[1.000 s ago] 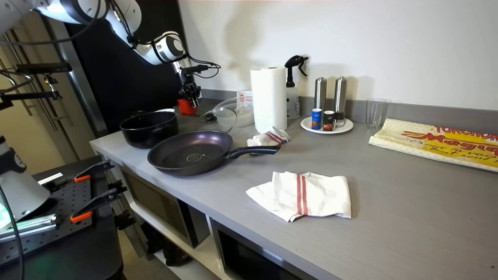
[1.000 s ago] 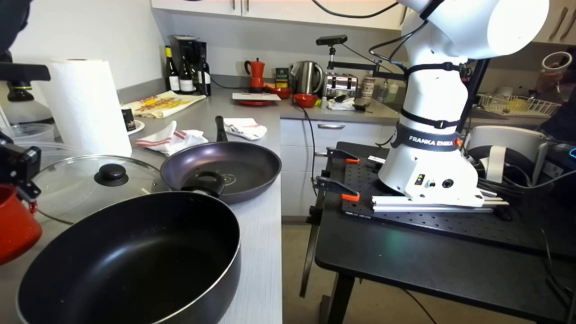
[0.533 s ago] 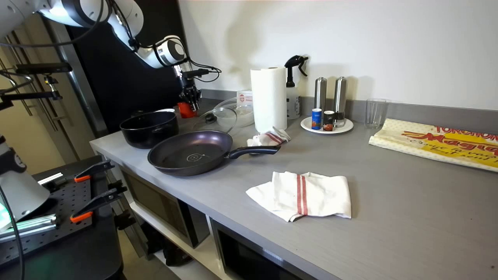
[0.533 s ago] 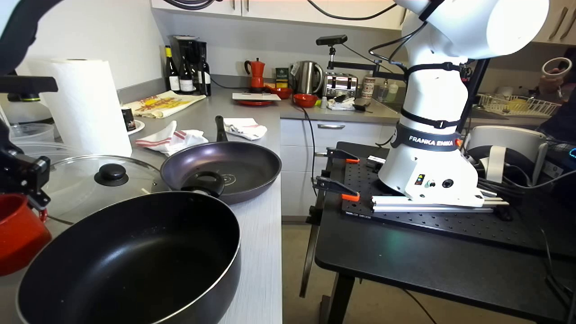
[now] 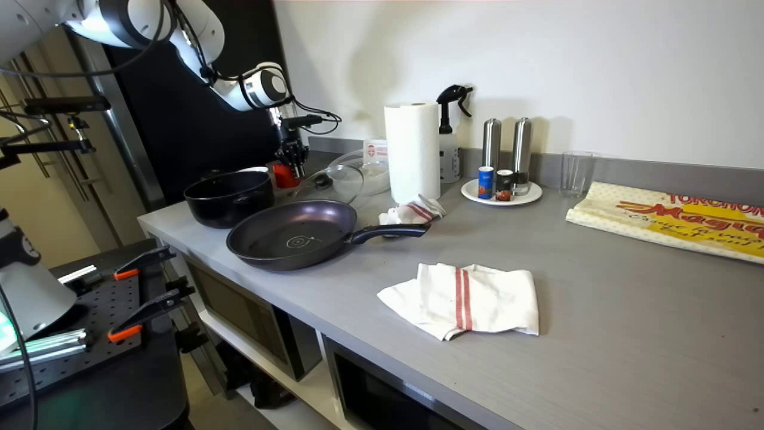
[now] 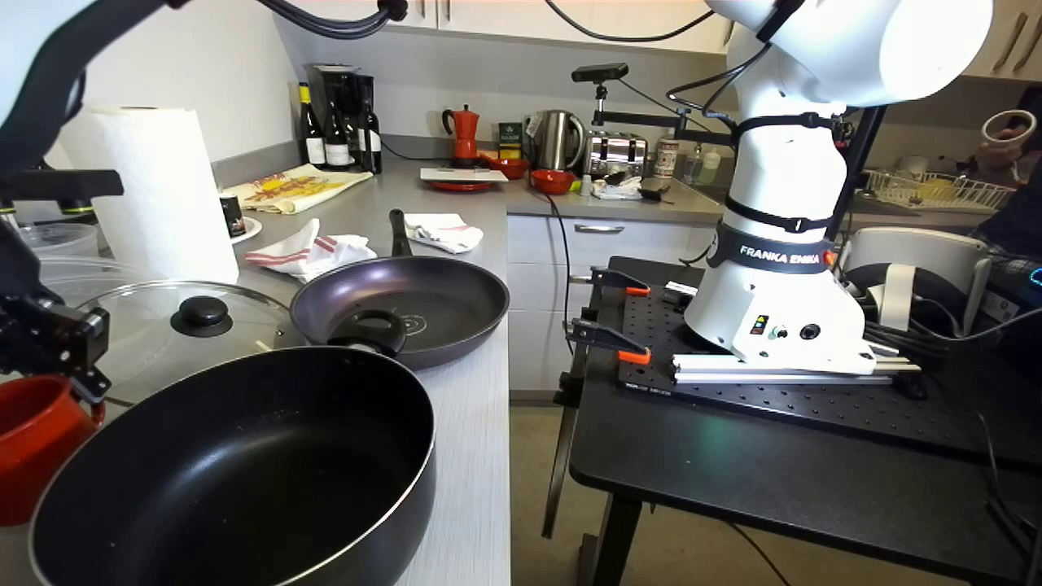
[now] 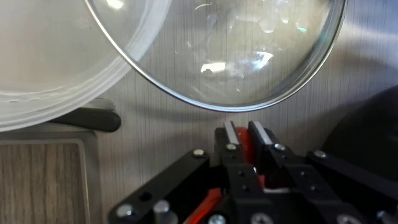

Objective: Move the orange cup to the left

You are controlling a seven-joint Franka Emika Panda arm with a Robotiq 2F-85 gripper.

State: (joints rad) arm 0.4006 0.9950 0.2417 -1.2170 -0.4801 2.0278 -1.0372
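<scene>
The orange cup (image 6: 39, 452) is red-orange, with a handle (image 7: 246, 144) on its side. My gripper (image 7: 245, 132) is shut on that handle, which shows as a red strip between the two fingers in the wrist view. Much of the cup's body lies hidden behind the gripper there. In an exterior view the cup (image 5: 285, 176) is just beyond the black pot, with the gripper (image 5: 298, 172) at its right side. The pot's rim covers part of the cup, and I cannot tell whether its base touches the counter.
Close to the cup stands the deep black pot (image 5: 233, 206), with the frying pan (image 5: 268, 249) nearer the counter's front edge. A glass lid (image 7: 230, 109) and a clear plastic container (image 7: 102, 90) lie ahead of the fingers. A paper towel roll (image 5: 413, 152) stands farther right.
The arm has come down, and the cup has sunk with it. Toward the pot, the cup has shifted a little in an exterior view. The grip on the handle is unchanged.
</scene>
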